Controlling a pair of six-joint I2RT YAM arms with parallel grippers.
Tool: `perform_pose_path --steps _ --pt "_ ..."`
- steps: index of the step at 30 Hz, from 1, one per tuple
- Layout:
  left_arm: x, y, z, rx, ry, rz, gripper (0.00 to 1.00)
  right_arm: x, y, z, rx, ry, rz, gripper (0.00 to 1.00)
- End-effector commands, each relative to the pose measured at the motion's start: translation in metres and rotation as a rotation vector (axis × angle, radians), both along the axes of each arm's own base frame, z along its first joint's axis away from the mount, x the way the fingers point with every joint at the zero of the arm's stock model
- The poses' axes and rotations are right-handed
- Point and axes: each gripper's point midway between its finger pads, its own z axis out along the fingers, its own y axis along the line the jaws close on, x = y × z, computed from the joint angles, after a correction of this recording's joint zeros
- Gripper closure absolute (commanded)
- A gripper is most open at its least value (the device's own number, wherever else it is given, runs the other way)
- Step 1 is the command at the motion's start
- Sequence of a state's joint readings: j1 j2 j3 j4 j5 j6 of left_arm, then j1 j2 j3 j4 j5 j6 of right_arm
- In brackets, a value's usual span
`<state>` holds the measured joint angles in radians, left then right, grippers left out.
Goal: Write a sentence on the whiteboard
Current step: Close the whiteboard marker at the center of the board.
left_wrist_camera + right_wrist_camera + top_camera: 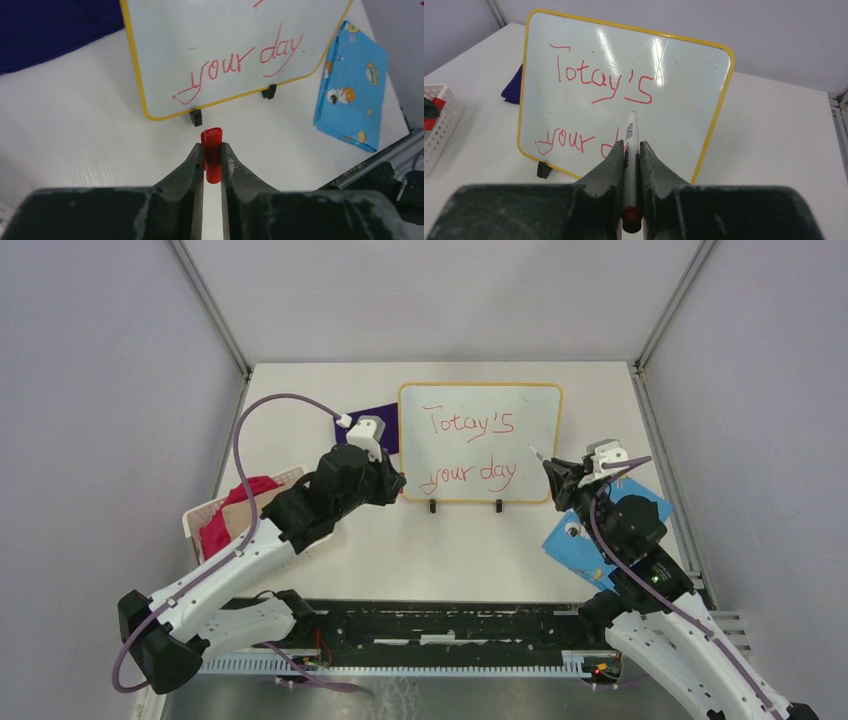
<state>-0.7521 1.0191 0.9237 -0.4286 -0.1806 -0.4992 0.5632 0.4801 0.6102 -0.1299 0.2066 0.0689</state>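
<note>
- The whiteboard (538, 435) is standing on its two small black feet in the upper centre of the top view, leaning back slightly on the white table (450, 550).
- The sentence (599, 80) is showing in red marker on two lines, "Totay's" above "your day", and is filling most of the board's face.
- The left gripper (213, 150) is sitting at the lower centre of its wrist view, its jaws nearly closed and pinching a short red cap (212, 136) that is pointing toward the board's lower left corner.
- The right gripper (631, 147) is clamping a white marker (631, 125) between narrowly parted jaws. The marker's tip is pointing at the board; whether it is touching the surface I cannot tell.
- A blue patterned cloth (350, 85) is lying at the right of the left wrist view, beside the board.
- A purple cloth (372, 420) is lying just left of the board.
- A white basket (200, 515) is holding a red cloth (225, 520) at the left of the top view.
</note>
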Motion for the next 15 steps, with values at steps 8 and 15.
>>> perform_pose_path --steps 8,15 --pt "-0.022 -0.021 0.114 -0.267 -0.370 -0.226 0.98 0.009 0.044 0.094 0.209 -0.155 0.167 1.00" --pt "-0.037 -0.022 0.162 -0.407 -0.426 -0.259 0.98 0.010 0.077 0.148 0.314 -0.258 0.262 1.00"
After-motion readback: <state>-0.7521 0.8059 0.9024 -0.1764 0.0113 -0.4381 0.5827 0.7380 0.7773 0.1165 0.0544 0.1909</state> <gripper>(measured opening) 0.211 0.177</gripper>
